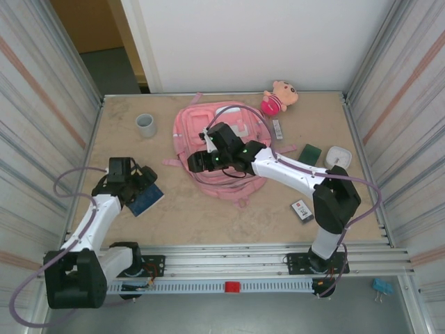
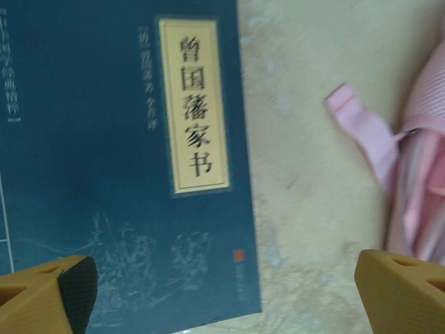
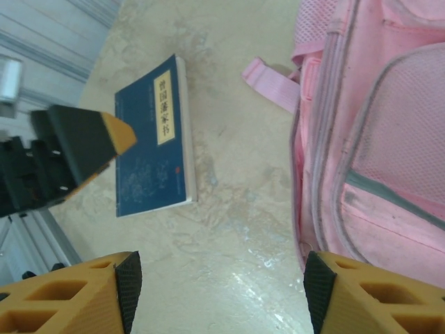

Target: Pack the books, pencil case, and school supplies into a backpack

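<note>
Book (image 2: pixel 104 174): thin, probably stiff, light, slick-covered; flat on tabletop (image 2: pixel 306 209) under left fingers (image 2: pixel 49 292), spread wide, empty. Best pinched at long edge between fingers. Right fingers (image 3: pixel 83 299) apart, empty, beside backpack (image 3: pixel 375 139).

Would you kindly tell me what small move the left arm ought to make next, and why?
Probably lower the left tool to the edge of the navy book that faces the backpack, then close. Its jaws stand open, holding nothing, with that edge between them. The book lies flat on the table, apart from the backpack.
</note>
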Action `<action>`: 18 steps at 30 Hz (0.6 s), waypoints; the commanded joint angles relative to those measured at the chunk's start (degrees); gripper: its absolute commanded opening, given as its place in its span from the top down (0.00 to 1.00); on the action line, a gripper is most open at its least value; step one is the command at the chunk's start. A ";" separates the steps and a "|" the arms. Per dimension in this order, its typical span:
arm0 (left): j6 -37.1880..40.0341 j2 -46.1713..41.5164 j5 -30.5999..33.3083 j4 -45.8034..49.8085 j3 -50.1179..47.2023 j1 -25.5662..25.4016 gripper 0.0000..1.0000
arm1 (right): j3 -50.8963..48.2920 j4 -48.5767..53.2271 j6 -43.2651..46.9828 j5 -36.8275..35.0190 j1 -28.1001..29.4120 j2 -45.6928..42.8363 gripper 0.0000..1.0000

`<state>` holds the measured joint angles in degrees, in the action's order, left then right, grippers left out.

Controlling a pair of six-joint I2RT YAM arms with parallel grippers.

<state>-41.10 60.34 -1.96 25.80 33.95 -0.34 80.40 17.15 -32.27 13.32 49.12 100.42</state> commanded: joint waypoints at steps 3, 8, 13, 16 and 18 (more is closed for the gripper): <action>1.62 7.88 -3.79 -6.15 -1.89 0.08 0.05 | 1.79 -0.71 1.70 2.23 -0.05 0.61 0.35; 0.26 13.03 -3.28 -10.19 -1.90 -7.68 0.05 | -0.49 -0.79 1.76 2.07 -0.88 -0.57 0.35; -1.61 17.56 -4.25 -11.92 -1.20 -17.89 0.06 | -5.26 -2.60 1.18 1.16 -1.89 -4.31 0.35; -2.67 19.42 -4.39 -11.25 -0.11 -25.21 0.06 | -7.70 -2.78 0.67 1.34 -2.62 -6.47 0.35; -3.64 20.27 -4.83 -10.67 0.84 -28.86 0.06 | -8.13 -1.42 1.00 1.26 -2.91 -7.26 0.35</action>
<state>-41.74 77.91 -2.61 10.63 35.51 -25.34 72.90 15.49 -32.29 14.83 46.70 96.73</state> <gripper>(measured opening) 0.941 0.654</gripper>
